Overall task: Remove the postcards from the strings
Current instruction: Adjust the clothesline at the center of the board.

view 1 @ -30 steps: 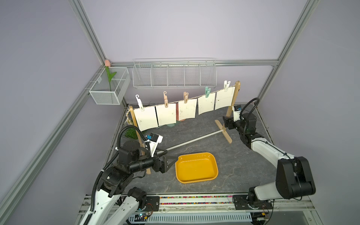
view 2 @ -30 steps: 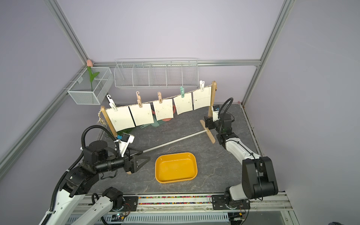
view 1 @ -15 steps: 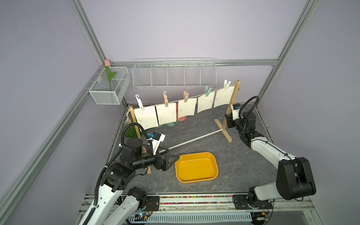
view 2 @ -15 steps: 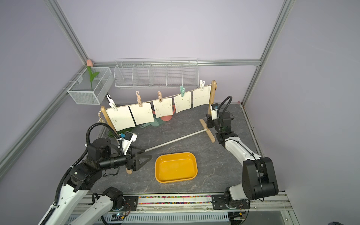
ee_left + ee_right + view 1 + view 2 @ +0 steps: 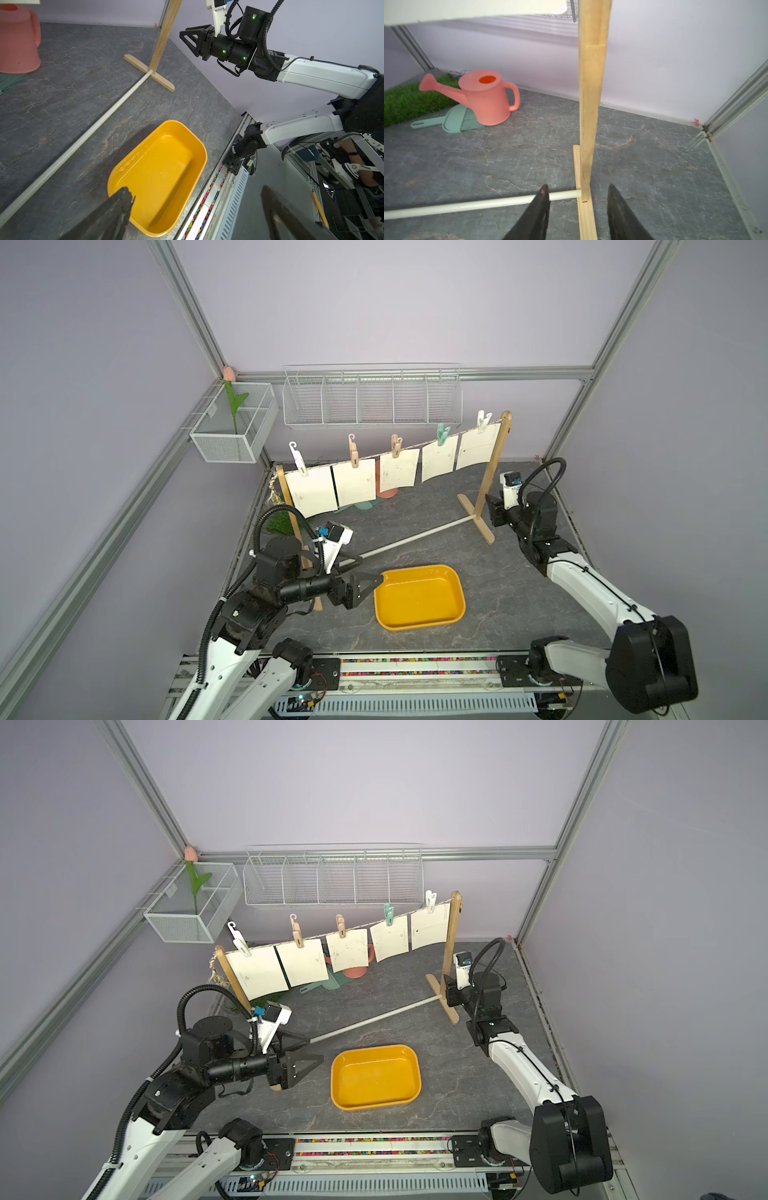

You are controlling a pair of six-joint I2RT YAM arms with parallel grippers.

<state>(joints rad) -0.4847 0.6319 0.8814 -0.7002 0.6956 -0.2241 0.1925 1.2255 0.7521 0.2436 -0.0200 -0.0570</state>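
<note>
Step 1 pending, all 5 postcards [image 5: 399, 470] pegged on string [image 5: 417, 443]; my left gripper [image 5: 196, 187] and right gripper [image 5: 578, 186] gape empty; next, I judge: raise right from post [image 5: 588, 104] to end card [image 5: 476, 448].

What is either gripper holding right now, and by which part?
Nothing is held. The left gripper is open by the tray; the right gripper is open, jaws short of the post, not gripping it.

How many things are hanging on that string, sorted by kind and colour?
Cream postcards: 5
White pegs: 2
Peach pegs: 2
Green peg: 1
Total: 10
</note>
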